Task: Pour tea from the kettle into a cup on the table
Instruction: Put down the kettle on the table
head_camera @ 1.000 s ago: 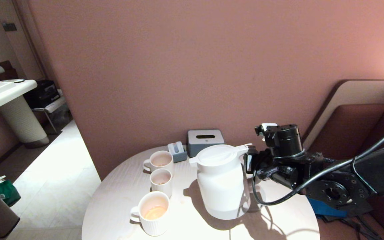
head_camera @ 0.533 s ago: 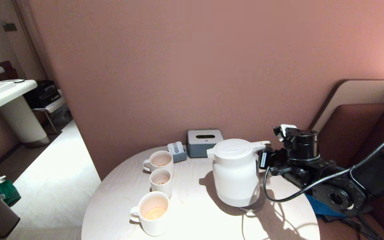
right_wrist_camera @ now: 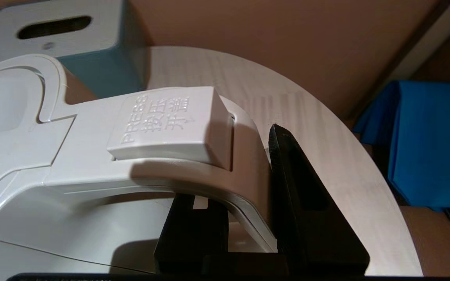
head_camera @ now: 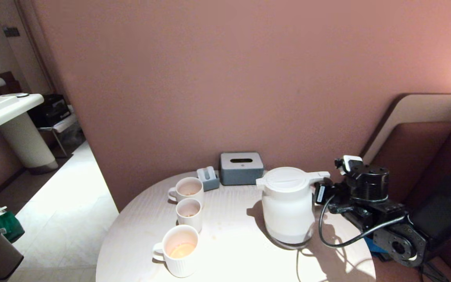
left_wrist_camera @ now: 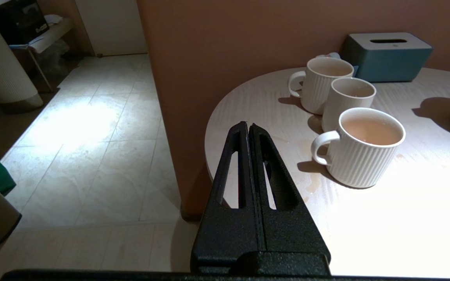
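Note:
The white kettle (head_camera: 287, 207) stands upright on the right half of the round pale table (head_camera: 229, 258). My right gripper (head_camera: 321, 192) is shut on its loop handle (right_wrist_camera: 244, 168), one black finger (right_wrist_camera: 299, 203) outside the loop and one inside. Three ribbed white cups stand in a row at the left. The front cup (head_camera: 178, 250) holds pale amber tea (left_wrist_camera: 371, 130). The middle cup (head_camera: 189, 213) and back cup (head_camera: 188, 190) show a little liquid. My left gripper (left_wrist_camera: 247, 127) is shut and empty, parked off the table's left edge.
A grey tissue box (head_camera: 242, 167) and a small blue-grey holder (head_camera: 208, 178) sit at the table's back by the wall. A black cable (head_camera: 339, 243) loops beside the kettle. A padded seat (head_camera: 417, 137) and something blue (right_wrist_camera: 432, 144) lie right of the table.
The right gripper has carried the kettle to the right and away from the cups, and it now sits lower, near the table's right side. The cups have not moved.

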